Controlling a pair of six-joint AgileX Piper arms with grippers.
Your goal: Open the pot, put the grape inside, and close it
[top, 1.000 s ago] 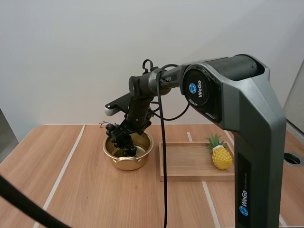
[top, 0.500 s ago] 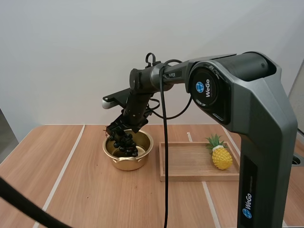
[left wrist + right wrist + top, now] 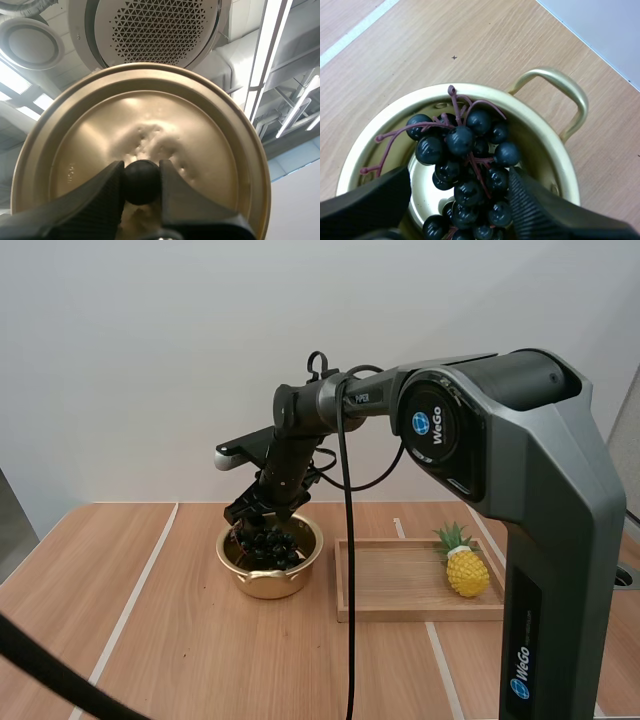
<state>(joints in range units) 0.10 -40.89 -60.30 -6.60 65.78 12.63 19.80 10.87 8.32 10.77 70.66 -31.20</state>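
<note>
Pot [image 3: 268, 581] — one, one grape bunch [image 3: 462, 145] inside, right gripper [image 3: 459, 192] spread wide around it; left wrist view: one lid [image 3: 205, 135], knob [image 3: 141, 186] pinched by left gripper [image 3: 141, 172].

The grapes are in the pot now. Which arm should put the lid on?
Left. The left gripper pinches the lid by its knob, ready to carry it over. The right gripper is open around the grapes in the pot.

Pot [image 3: 268, 584] mouth: lid [image 3: 200, 135] off, in left gripper [image 3: 141, 175]; right gripper [image 3: 260, 518] spread over it, grapes [image 3: 266, 548] fill the inside. Tray [image 3: 400, 612] just right of pot; tabletop [image 3: 130, 640] left of pot open.
</note>
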